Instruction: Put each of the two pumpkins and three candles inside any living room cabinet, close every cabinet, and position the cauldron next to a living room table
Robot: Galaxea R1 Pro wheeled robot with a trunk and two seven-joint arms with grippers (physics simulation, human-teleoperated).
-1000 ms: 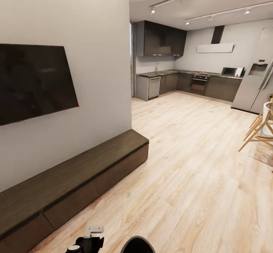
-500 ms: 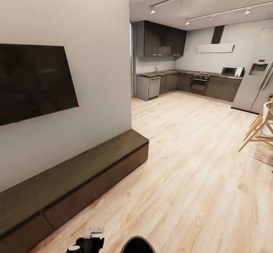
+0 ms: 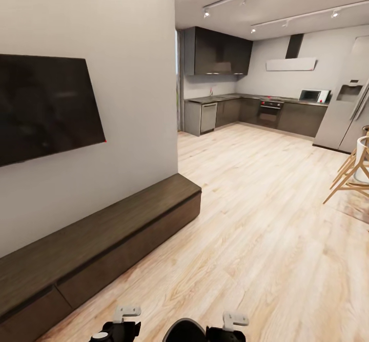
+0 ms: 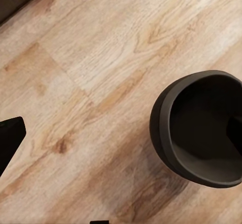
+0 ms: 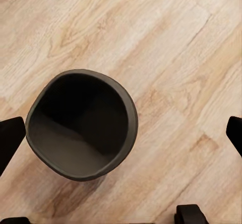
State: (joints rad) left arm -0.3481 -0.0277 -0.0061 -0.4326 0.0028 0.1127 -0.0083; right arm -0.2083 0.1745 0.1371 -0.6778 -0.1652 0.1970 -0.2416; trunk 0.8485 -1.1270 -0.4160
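- Head view: cabinet (image 3: 110, 242) running from lower left toward centre along the wall, drawer fronts flush and shut, flat top bare. Dark TV (image 3: 46, 107) mounted on the wall above it, at the left. Plank floor (image 3: 266, 239) stretching to a kitchen (image 3: 246, 109) at upper right; wooden stool legs (image 3: 351, 178) at the right edge. At the bottom edge, parts of the left gripper (image 3: 120, 326) and right gripper (image 3: 228, 327), with the dark rim of the cauldron (image 3: 185, 329) between them.
- Left wrist view: cauldron (image 4: 201, 128) at the right of the frame, standing upright on the floor, mouth open and dark inside. One black fingertip (image 4: 10, 141) at the left edge, well apart from the pot; spread of the jaws cannot be told.
- Right wrist view: cauldron (image 5: 81, 124) left of centre, seemingly empty. Black fingertips (image 5: 10, 143) at the far left and right edges, jaws spread wide, gripping nothing.
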